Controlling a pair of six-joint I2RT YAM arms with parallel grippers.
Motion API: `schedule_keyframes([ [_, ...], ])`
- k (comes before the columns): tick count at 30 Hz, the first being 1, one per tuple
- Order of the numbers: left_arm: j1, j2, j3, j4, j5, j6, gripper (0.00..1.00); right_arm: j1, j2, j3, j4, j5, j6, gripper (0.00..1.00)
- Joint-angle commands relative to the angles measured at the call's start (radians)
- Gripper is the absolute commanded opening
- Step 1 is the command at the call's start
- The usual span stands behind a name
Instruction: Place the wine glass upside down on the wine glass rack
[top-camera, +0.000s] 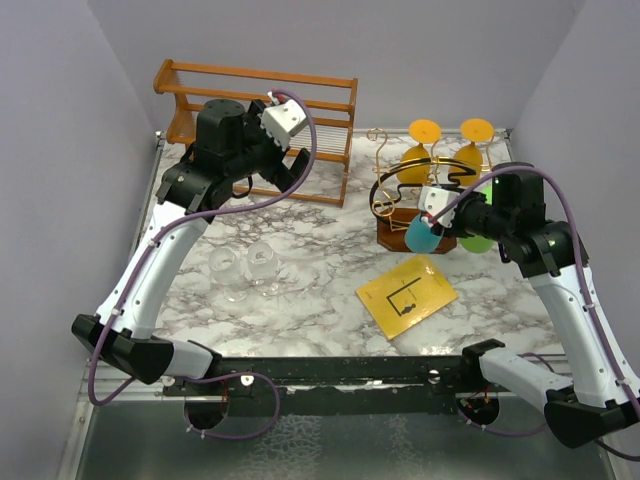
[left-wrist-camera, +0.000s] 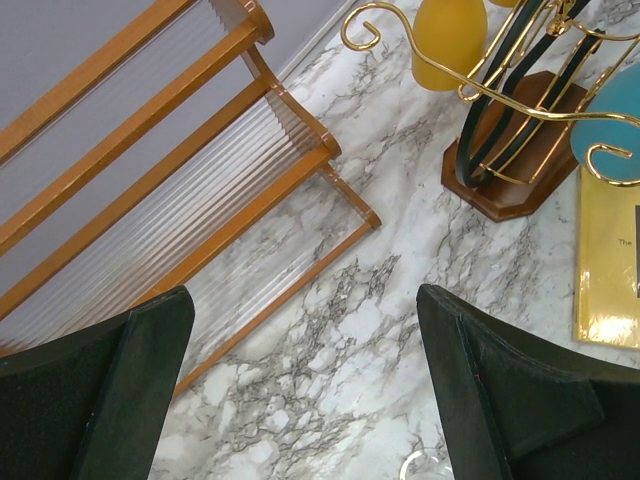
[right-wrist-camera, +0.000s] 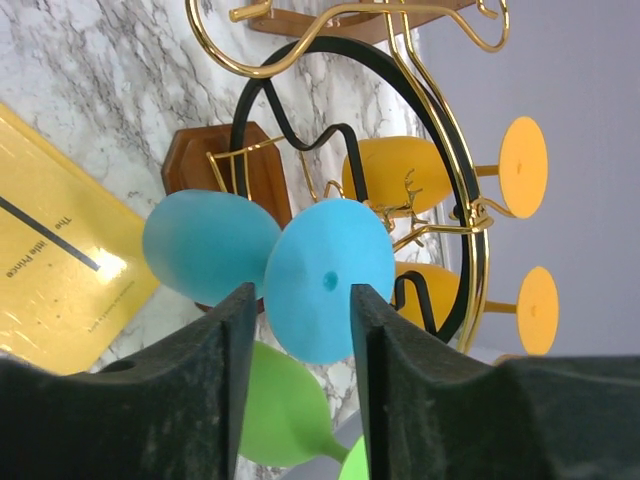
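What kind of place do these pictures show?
Probably a robot test cell, not a home: plain grey walls enclose a marble-patterned table, and the left arm and right arm are mounted at its near edge.

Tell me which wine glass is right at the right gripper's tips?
The blue wine glass: its round foot faces the right gripper between its fingertips. The orange glasses hang farther back, and the green glass is lower down.
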Motion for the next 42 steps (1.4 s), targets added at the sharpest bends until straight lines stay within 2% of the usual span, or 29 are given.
schedule_keyframes([
  [1, 0.004, -0.036, -0.007, -0.005, 0.017, 0.017, 0.97, 0.008, -0.017, -0.008, -0.028, -0.071, 0.022, 0.47],
  [4, 0.005, -0.042, -0.022, -0.001, 0.013, 0.023, 0.97, 0.008, -0.020, -0.007, -0.040, -0.115, 0.032, 0.56],
  [10, 0.006, -0.063, -0.029, -0.097, 0.059, 0.121, 0.96, 0.008, -0.031, 0.037, -0.072, -0.265, 0.062, 0.76],
  [14, 0.007, -0.082, -0.026, -0.230, 0.084, 0.232, 0.96, 0.008, -0.035, 0.069, -0.067, -0.368, 0.093, 0.84],
  [20, 0.007, -0.141, -0.102, -0.455, 0.087, 0.418, 0.96, 0.008, -0.025, 0.083, -0.023, -0.465, 0.144, 0.87],
  [30, 0.005, -0.152, -0.289, -0.498, -0.063, 0.457, 0.93, 0.008, 0.001, 0.091, -0.008, -0.468, 0.152, 0.87],
  [37, 0.005, -0.062, -0.294, -0.518, -0.151, 0.415, 0.71, 0.008, -0.006, 0.084, -0.009, -0.451, 0.152, 0.87],
  [42, 0.005, -0.015, -0.306, -0.503, -0.181, 0.403, 0.60, 0.009, -0.013, 0.070, -0.005, -0.445, 0.149, 0.87],
])
